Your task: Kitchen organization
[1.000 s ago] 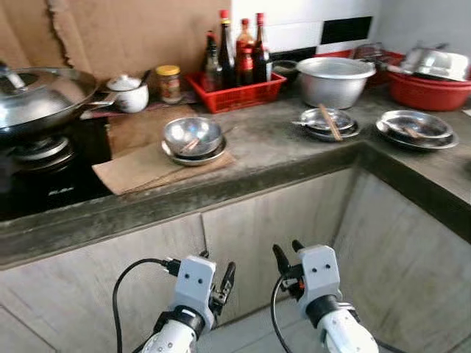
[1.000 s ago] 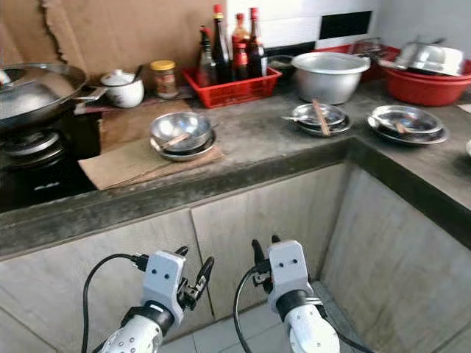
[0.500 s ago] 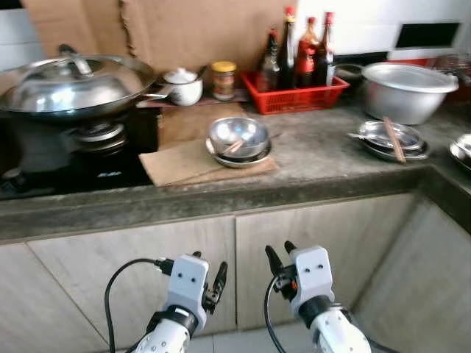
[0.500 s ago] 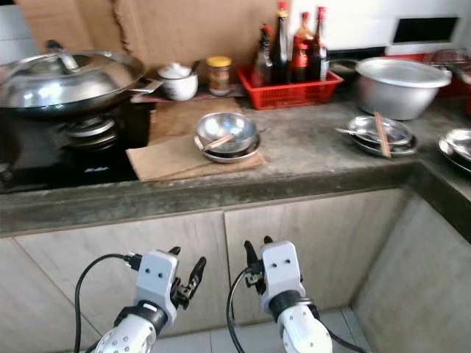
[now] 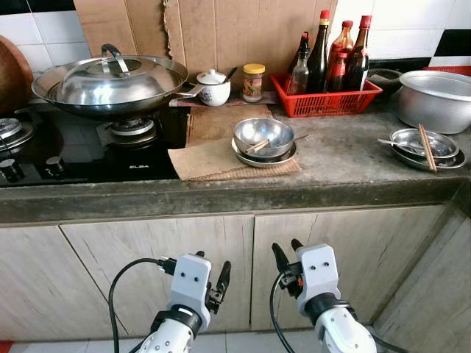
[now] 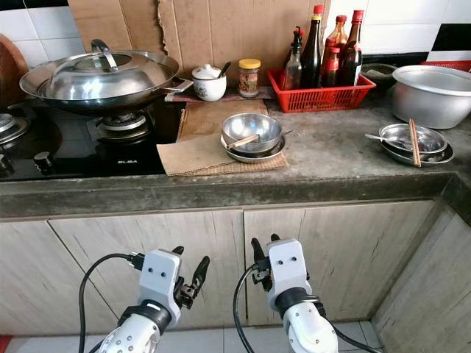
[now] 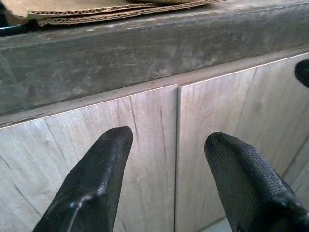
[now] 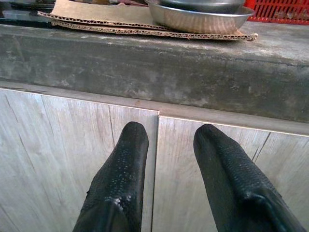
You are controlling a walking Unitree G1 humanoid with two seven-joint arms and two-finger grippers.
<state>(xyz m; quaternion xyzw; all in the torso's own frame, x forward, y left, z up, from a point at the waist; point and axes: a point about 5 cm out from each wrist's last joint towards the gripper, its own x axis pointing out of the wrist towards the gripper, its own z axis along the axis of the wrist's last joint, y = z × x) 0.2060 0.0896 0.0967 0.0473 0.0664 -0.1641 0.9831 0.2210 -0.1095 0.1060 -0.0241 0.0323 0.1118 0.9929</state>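
- Black and ribbed, our left gripper's (image 7: 166, 145) two fingers stand spread with nothing between them, low in front of the wooden cupboard doors (image 5: 221, 250); our right gripper (image 8: 166, 145) is likewise parted and empty, aimed at the seam between two doors under the counter's edge.
- Above both, on the grey stone counter (image 5: 338, 158), a steel bowl (image 5: 263, 136) sits nested on a steel plate, on a sheet of cardboard (image 5: 213, 151), with a utensil leaning inside.
- We judge the bowl light, stiff and slippery; the rim looks the best place to pinch, and the loose utensil may slide or rattle out.
- To the right lies a second stack of steel plates (image 5: 427, 147) with chopsticks across it, likely to roll off if tilted.
- Behind stand a red basket of bottles (image 5: 331, 92), a jar (image 5: 254, 81) and a white pot (image 5: 215, 87); glass there is fragile.
- A lidded wok (image 5: 110, 81) sits on the stove at left, a big steel basin (image 5: 438, 95) at far right.
- The counter's edge stands between our grippers and everything.
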